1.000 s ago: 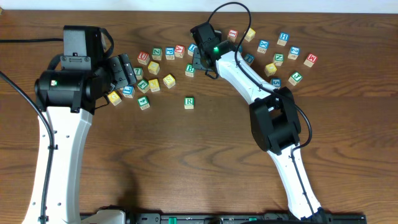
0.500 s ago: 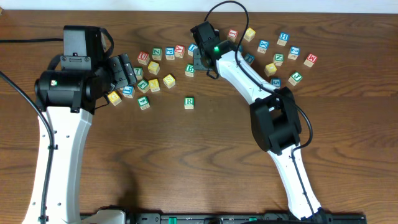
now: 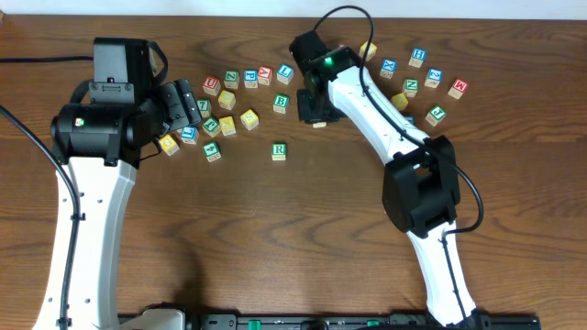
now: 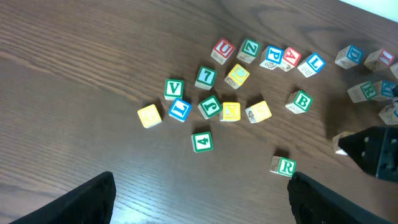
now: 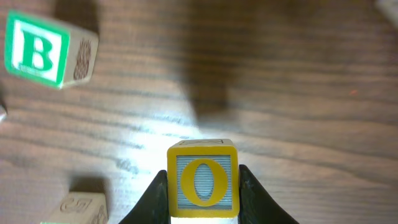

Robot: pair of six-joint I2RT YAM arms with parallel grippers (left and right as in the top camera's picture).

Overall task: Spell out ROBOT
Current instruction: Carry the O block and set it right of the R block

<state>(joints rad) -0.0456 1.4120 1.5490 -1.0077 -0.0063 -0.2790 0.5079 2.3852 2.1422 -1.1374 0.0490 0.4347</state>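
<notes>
My right gripper [image 5: 202, 186] is shut on a yellow-framed block with a yellow O [image 5: 202, 179] and holds it above the wood table. In the overhead view this gripper [image 3: 316, 110] hovers just right of the green B block [image 3: 281, 103], and the O block is hidden under it. The B block also shows in the right wrist view [image 5: 38, 53]. A green R block [image 3: 279, 151] stands alone in front of the pile; it also shows in the left wrist view [image 4: 285, 166]. My left gripper [image 4: 199, 202] is open and empty, raised over the left pile [image 3: 183, 105].
Several letter blocks lie scattered at the back left [image 3: 225, 101] and back right [image 3: 417, 82]. A pale block [image 5: 78, 208] lies close to the left of my right gripper. Bare wood table [image 3: 275, 238] spreads in front of the R block.
My right gripper has moved from the back row towards the front and a little right, carrying the O block. The left arm has not moved.
</notes>
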